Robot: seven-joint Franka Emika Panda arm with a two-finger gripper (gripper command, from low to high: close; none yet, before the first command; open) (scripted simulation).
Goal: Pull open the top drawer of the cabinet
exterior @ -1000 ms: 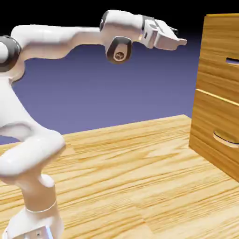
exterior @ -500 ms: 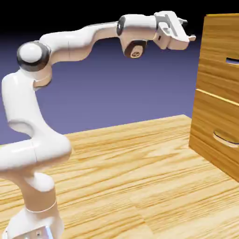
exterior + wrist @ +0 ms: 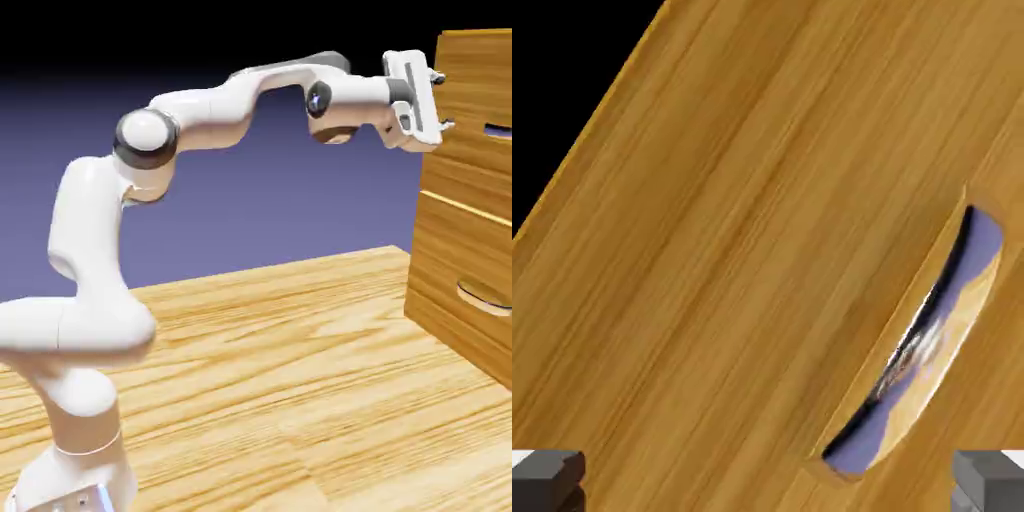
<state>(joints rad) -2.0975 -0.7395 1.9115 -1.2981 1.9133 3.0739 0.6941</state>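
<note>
The cabinet (image 3: 452,262) stands at the exterior view's right, tall and light-brown with wood grain. Its top drawer (image 3: 472,95) is closed, with a small silver handle (image 3: 497,130) on the front. My gripper (image 3: 442,100) is open and hovers just before the drawer front's left part, a little left of and above the handle, touching nothing. In the hand view the drawer's wood (image 3: 732,220) fills the picture. The shiny handle (image 3: 927,345) runs slantwise at the right, off to the right of my open gripper (image 3: 768,485). Both grey fingertips (image 3: 547,478) show at the bottom corners.
Below the top drawer sits the lower drawer (image 3: 445,315) with a curved silver handle (image 3: 485,298), also closed. The wooden table (image 3: 280,380) stretches out from the cabinet toward the arm's base (image 3: 80,470) at the lower left.
The arm has stretched out to the right and slightly down, carrying the hand from mid-air up to the cabinet's top drawer front. The jaws stayed open.
</note>
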